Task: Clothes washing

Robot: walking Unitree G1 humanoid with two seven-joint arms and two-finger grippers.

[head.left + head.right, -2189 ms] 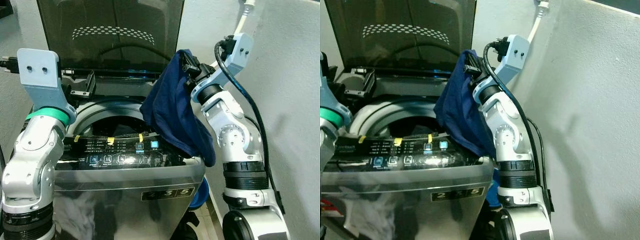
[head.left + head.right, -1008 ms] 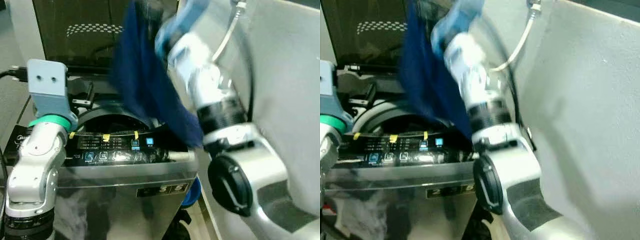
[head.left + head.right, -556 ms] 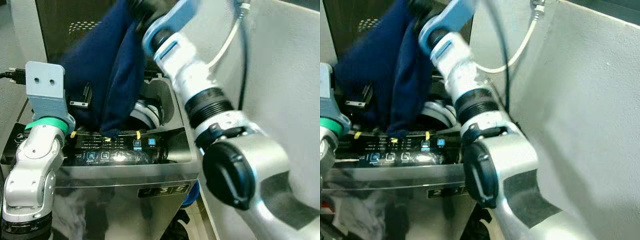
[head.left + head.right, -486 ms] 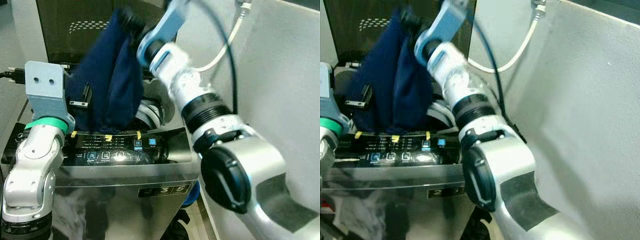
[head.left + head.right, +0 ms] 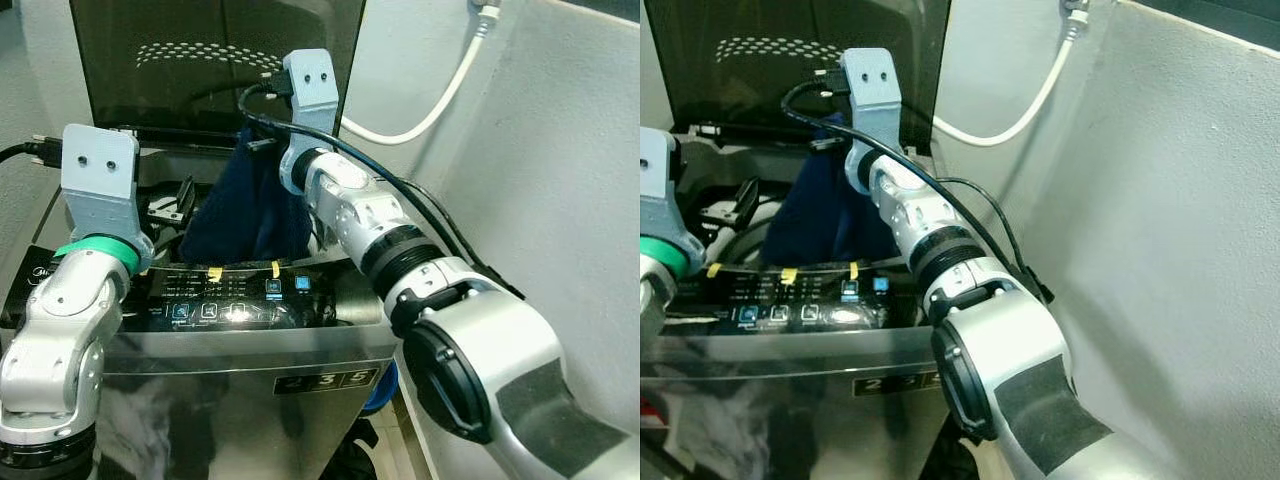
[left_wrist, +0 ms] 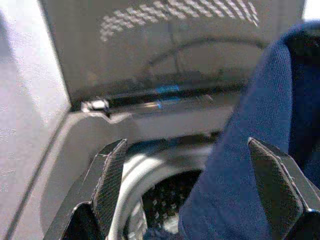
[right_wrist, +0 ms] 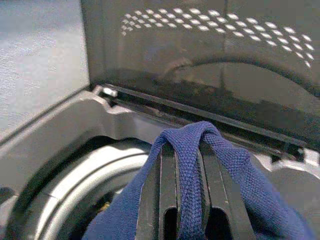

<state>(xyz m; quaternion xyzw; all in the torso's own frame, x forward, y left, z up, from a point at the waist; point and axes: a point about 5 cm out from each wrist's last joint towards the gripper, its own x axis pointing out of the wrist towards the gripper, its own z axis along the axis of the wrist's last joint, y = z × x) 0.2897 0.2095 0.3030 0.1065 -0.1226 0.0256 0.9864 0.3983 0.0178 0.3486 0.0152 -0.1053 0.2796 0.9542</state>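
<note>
A navy blue garment (image 5: 248, 212) hangs from my right gripper (image 5: 254, 150) over the open drum (image 6: 159, 196) of a top-loading washing machine (image 5: 240, 345). Its lower end dips into the opening. In the right wrist view the two fingers (image 7: 165, 180) are shut on a fold of the blue cloth (image 7: 235, 175). My left gripper (image 5: 176, 205) is held open just left of the garment, above the drum's rim. In the left wrist view its fingers (image 6: 109, 176) stand wide apart, with the cloth (image 6: 250, 140) near one of them.
The washer's dark lid (image 5: 200, 60) stands upright behind the drum. The control panel (image 5: 240, 305) with lit buttons runs along the front. A white hose (image 5: 440, 90) curves down the wall, and a grey wall (image 5: 560, 200) stands close on the right. Something blue (image 5: 386, 388) sits low beside the washer.
My right arm has swung left with the garment, from the washer's right side to over the drum. The cloth now hangs into the opening. The left arm has stayed about where it was.
</note>
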